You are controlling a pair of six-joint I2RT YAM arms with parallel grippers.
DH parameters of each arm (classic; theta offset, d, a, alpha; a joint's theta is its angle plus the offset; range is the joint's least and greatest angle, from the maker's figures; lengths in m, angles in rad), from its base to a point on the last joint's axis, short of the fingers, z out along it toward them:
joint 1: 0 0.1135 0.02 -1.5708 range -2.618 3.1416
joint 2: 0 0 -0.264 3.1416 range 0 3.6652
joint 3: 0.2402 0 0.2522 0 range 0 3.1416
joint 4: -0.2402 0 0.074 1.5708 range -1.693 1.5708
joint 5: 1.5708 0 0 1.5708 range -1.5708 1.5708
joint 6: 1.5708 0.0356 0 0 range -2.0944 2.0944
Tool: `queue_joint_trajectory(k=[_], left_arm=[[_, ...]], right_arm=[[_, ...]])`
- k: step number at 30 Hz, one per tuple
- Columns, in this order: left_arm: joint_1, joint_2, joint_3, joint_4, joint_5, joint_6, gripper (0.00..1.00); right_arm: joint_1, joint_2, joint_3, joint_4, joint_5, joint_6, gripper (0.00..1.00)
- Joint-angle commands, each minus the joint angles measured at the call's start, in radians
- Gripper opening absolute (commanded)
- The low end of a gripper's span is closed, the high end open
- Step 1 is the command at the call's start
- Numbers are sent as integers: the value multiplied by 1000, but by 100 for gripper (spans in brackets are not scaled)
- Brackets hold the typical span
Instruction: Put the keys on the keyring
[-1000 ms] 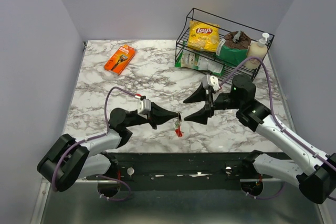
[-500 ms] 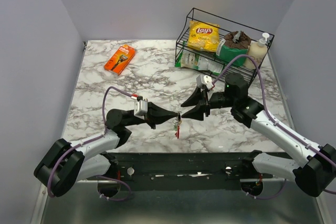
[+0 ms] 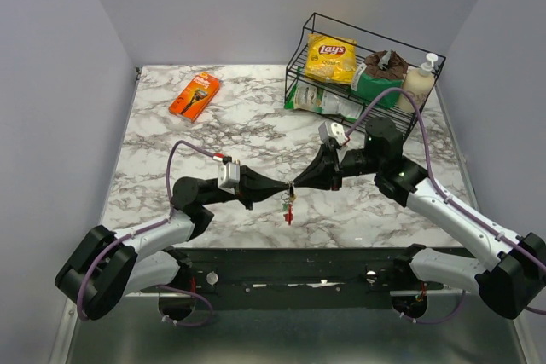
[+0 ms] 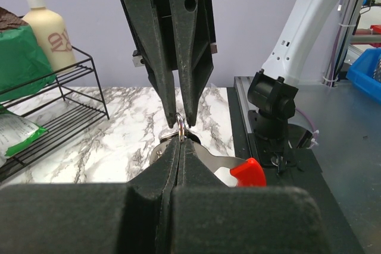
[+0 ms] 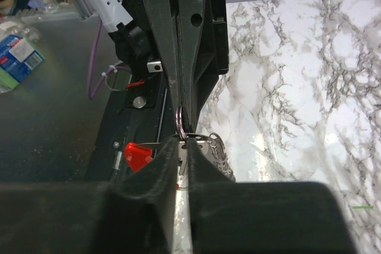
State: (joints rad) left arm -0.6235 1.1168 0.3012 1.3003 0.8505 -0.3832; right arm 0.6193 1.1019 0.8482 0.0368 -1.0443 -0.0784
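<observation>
Left end effector (image 4: 180,144) grips keyring (image 4: 179,125); rack (image 3: 299,41) holds chips (image 3: 331,55).

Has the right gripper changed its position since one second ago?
Yes. Against the wire rack, the right gripper moved only slightly, its jaws closing, and now meets the left gripper, which holds the keyring.

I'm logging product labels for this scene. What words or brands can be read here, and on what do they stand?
"Lay's": on the yellow chip bag.
Orange package: print too small to read.
Pump bottle: a dark mark, not legible.
Blue packet in the right wrist view: blurred, unreadable.
</observation>
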Motion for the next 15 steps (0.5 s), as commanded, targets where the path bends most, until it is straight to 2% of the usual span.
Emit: queue_joint_trajectory(k=[1, 3, 15], left_arm=[[2, -25, 22, 281, 16, 3, 0], [2, -31, 23, 272, 18, 10, 0], [2, -86, 35, 177, 16, 59, 0]], right_arm=[[-6, 13, 29, 20, -37, 11, 10], [-6, 16, 25, 20, -36, 11, 1], [-6, 21, -8, 18, -23, 6, 1]])
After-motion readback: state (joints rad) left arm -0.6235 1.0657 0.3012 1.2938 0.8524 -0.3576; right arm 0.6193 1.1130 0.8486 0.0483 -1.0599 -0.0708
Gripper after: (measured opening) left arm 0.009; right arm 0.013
